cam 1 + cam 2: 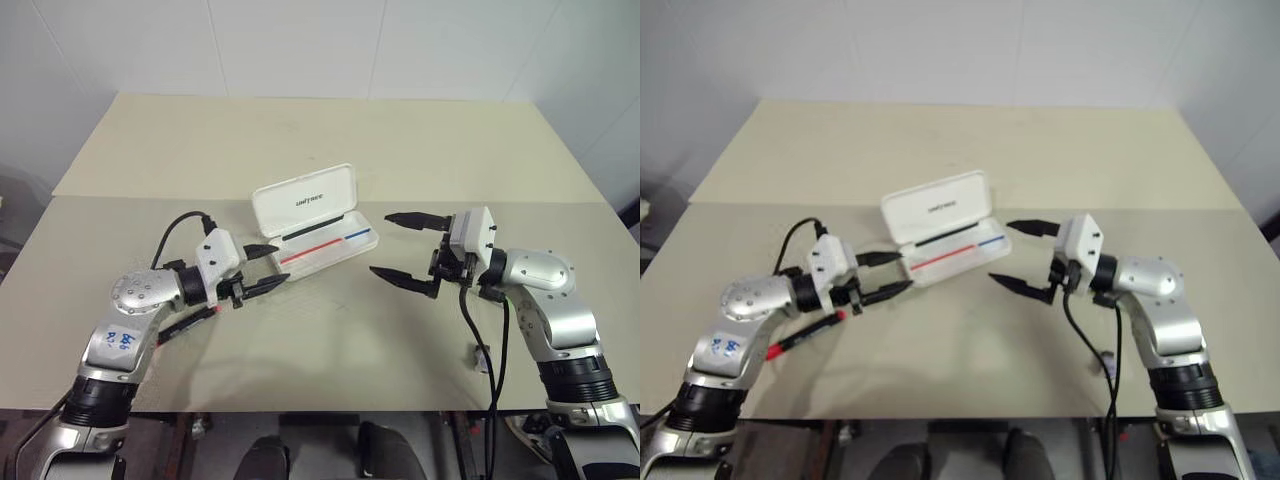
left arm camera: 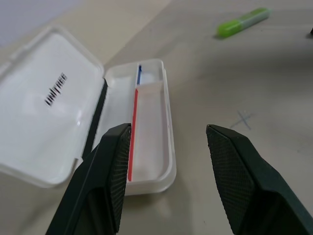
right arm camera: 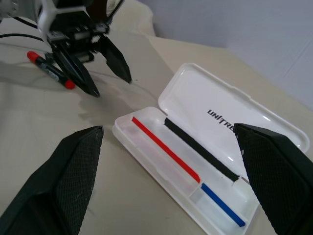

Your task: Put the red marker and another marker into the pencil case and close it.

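the pencil case (image 1: 318, 227) lies open mid-table (image 1: 330, 130), its tray holding no marker, so loading has not begun. the left pincer (image 1: 265, 267) hangs just beside its near end, fingers apart and empty; the right pincer (image 1: 405, 250) hangs spread wide at the other end. the red marker (image 1: 805, 335) lies under the left arm, and another marker (image 2: 243, 22), green, lies near the right arm. next, i judge, a pincer must drop onto a marker.
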You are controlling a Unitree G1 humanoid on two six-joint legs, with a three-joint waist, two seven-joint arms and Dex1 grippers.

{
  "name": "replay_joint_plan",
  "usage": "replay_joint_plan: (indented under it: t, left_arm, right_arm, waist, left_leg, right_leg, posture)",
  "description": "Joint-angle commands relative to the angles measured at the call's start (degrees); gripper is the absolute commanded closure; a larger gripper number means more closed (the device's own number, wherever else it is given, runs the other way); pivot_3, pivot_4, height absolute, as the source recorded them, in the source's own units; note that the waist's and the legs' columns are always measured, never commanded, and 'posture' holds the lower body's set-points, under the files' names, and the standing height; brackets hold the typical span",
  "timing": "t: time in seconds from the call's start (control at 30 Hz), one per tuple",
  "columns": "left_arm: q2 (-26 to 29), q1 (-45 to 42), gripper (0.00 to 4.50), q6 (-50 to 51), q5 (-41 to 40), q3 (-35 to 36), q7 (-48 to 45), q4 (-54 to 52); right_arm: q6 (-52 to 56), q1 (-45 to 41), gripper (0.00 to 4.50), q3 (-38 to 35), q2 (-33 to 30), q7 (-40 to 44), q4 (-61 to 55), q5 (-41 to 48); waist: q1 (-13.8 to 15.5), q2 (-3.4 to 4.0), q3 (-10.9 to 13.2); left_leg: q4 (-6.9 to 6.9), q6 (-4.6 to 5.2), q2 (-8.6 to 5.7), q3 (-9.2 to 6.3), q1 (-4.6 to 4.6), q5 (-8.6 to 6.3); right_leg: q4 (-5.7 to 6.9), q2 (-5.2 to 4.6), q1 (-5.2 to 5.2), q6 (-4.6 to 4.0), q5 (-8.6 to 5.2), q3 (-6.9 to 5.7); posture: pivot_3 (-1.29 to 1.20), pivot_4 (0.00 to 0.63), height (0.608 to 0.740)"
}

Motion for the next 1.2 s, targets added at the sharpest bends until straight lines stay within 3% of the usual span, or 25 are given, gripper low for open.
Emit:
replay_joint_plan:
  t: [0.03,0.2,0.53,1.07,1.2]
  left_arm:
    - [-1.4,-3.3,1.93,2.5,2.5,-2.4,1.8,1.1]
    - [-2.6,-6.9,1.93,9.3,2.8,-5.0,2.2,0.9]
    - [-1.9,-8.5,1.93,13.1,6.7,-7.9,1.9,2.6]
    - [-3.1,-9.4,1.93,18.9,9.2,-9.9,3.5,5.4]
    - [-3.0,-10.9,2.84,21.0,9.6,-12.1,1.9,6.6]
  right_arm:
    - [0.5,-0.5,0.0,-0.8,-0.7,0.8,-2.9,1.6]
    - [2.3,-0.4,0.0,0.0,-1.1,2.5,-5.0,2.4]
    - [5.5,-0.2,0.0,-0.8,-5.0,6.0,-8.0,3.1]
    - [1.8,3.9,0.0,-7.6,-13.9,9.5,-1.2,2.0]
    - [1.3,3.3,0.0,-7.9,-14.5,9.3,-0.6,1.8]
  waist:
    - [-0.1,-0.02,0.0]
    - [-0.3,-0.01,0.0]
    - [-0.2,-0.02,0.0]
    - [0.2,-0.06,0.0]
    - [0.2,-0.08,0.0]
  left_leg:
    - [0.01,0.0,0.0,0.01,0.0,0.0]
    - [0.0,0.0,0.01,0.02,0.02,0.0]
    - [0.03,0.01,0.01,0.02,0.01,0.0]
    - [0.13,0.03,0.01,0.19,0.03,-0.01]
    - [0.24,0.03,0.02,0.22,0.03,-0.02]
  right_leg:
    - [0.0,0.0,0.0,0.01,0.01,0.0]
    - [0.0,0.01,-0.02,0.02,0.02,-0.02]
    - [0.0,0.0,-0.02,0.03,0.02,-0.04]
    - [0.0,-0.01,0.0,0.04,0.03,-0.03]
    - [0.0,-0.01,0.04,0.12,0.08,0.0]
  posture:
    - [0.0,0.15,0.74]
    - [0.0,0.15,0.74]
    - [0.0,0.15,0.74]
    - [0.0,0.15,0.74]
    - [0.0,0.15,0.74]
